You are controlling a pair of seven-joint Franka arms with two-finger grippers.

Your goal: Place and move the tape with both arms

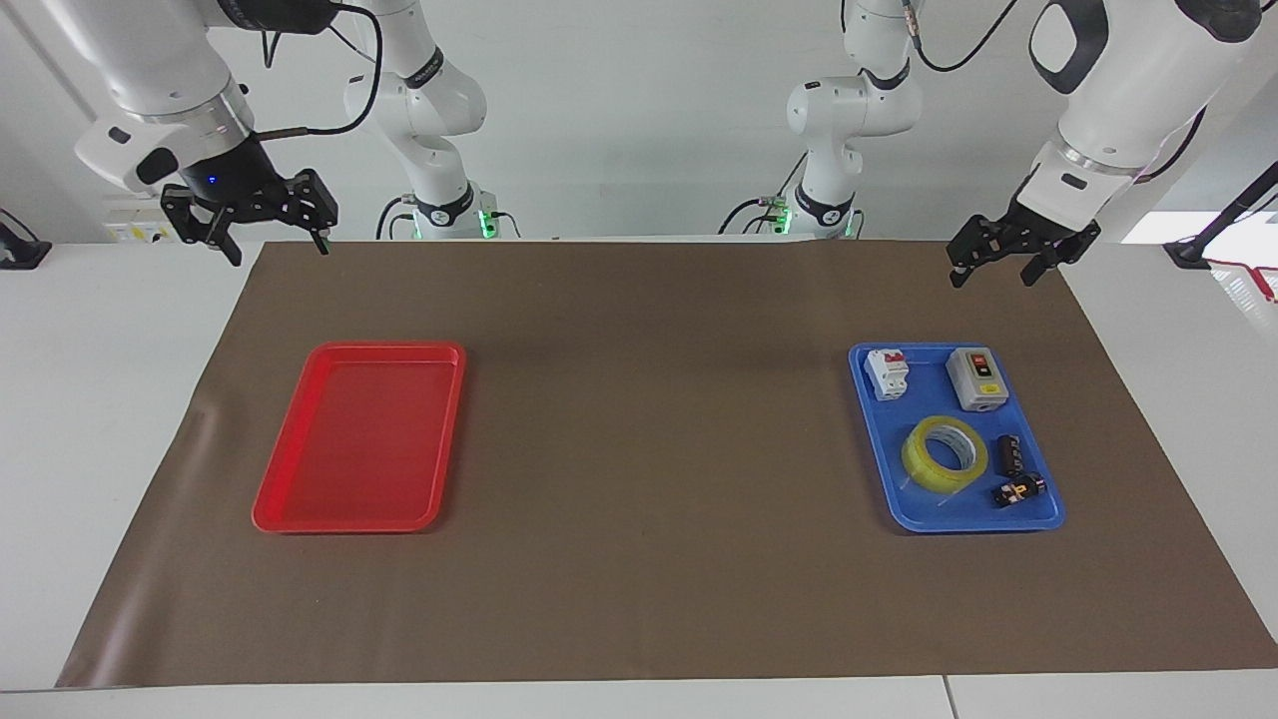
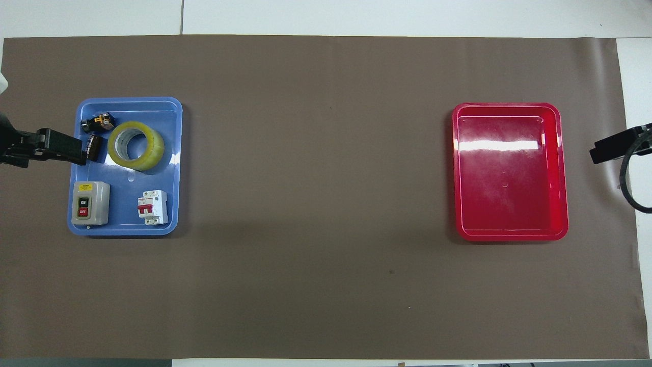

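The yellow tape roll (image 1: 919, 461) lies flat in the blue tray (image 1: 924, 516); in the overhead view the tape (image 2: 151, 153) sits in the blue tray's (image 2: 127, 230) half farther from the robots. My left gripper (image 1: 990, 280) hangs open and empty in the air over the brown mat by the blue tray, well clear of the tape. In the overhead view the left gripper (image 2: 61, 149) shows at the tray's edge. My right gripper (image 1: 280, 255) is open and empty, raised over the mat's corner at the right arm's end; it waits there, and its tip (image 2: 608, 148) shows in the overhead view.
The blue tray also holds a grey on/off switch box (image 1: 976, 378), a white circuit breaker (image 1: 888, 373) and two small black components (image 1: 1010, 454). A red tray (image 1: 359, 439) lies toward the right arm's end. Two smaller white arms (image 1: 844, 110) stand at the table's robot edge.
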